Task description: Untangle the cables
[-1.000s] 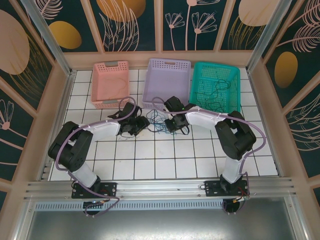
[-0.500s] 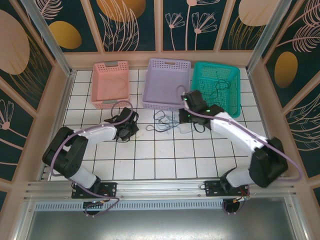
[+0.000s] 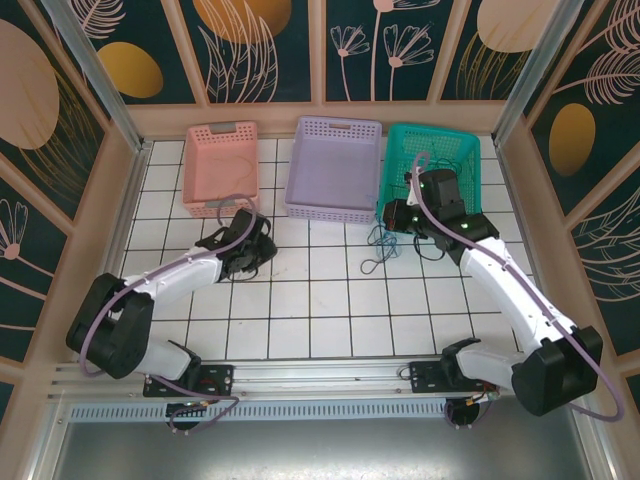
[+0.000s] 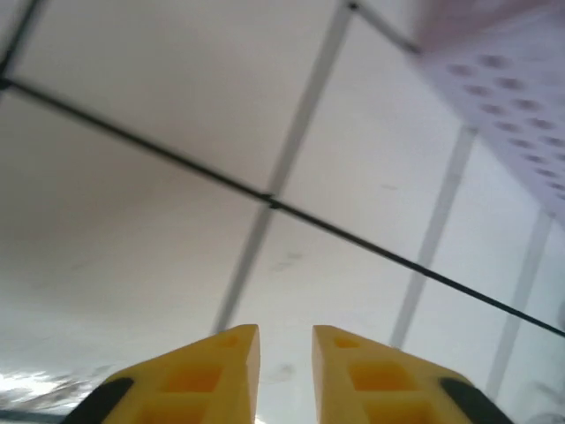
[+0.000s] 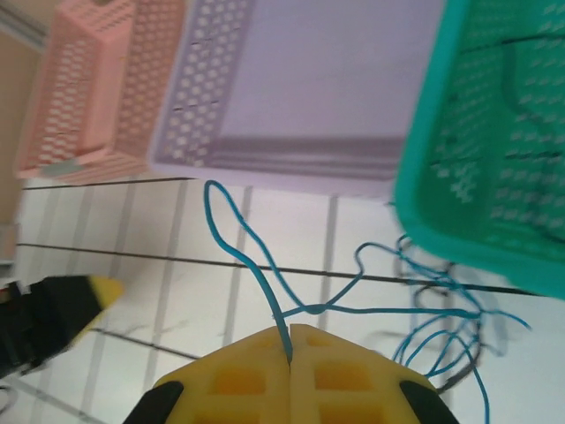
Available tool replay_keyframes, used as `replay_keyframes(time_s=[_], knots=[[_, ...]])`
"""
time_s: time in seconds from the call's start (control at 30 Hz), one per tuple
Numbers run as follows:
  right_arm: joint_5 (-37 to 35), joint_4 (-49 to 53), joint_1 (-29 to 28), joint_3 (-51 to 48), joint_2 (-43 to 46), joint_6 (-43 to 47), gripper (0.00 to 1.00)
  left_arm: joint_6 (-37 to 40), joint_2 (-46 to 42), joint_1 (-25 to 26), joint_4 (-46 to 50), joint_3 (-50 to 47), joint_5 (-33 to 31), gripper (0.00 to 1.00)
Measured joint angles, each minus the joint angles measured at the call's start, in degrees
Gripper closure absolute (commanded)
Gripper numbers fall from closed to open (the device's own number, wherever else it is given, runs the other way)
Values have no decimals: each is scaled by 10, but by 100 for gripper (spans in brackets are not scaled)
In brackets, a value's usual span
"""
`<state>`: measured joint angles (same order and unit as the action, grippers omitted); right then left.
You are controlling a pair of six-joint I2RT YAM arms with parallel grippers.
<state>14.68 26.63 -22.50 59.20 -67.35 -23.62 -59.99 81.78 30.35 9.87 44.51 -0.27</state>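
Cable (image 5: 314, 309), blue, was pinched in right pincer (image 5: 290, 349) just near of teal basket (image 5: 494, 177), strands trailing on tabletop (image 4: 177, 177); left pincer (image 4: 285, 349) slightly spread, low over tabletop.

Text: none readable.
Labels and brands: none readable.
Numbers and signs: none readable.
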Motion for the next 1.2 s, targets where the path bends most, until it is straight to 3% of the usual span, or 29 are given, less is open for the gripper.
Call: replay_keyframes(time_s=[0.13, 0.3, 0.63, 1.2], knots=[[57, -59, -29, 0, -12, -66, 100, -14, -20, 9, -54, 28, 57, 41], [75, -94, -84, 1, -43, -88, 100, -80, -53, 15, -100, 69, 102, 32], [75, -137, -134, 1, -100, -95, 100, -275, -37, 33, -111, 156, 171, 29], [38, -126, -176, 38, -118, -49, 100, -352, 14, 48, -58, 172, 213, 37]])
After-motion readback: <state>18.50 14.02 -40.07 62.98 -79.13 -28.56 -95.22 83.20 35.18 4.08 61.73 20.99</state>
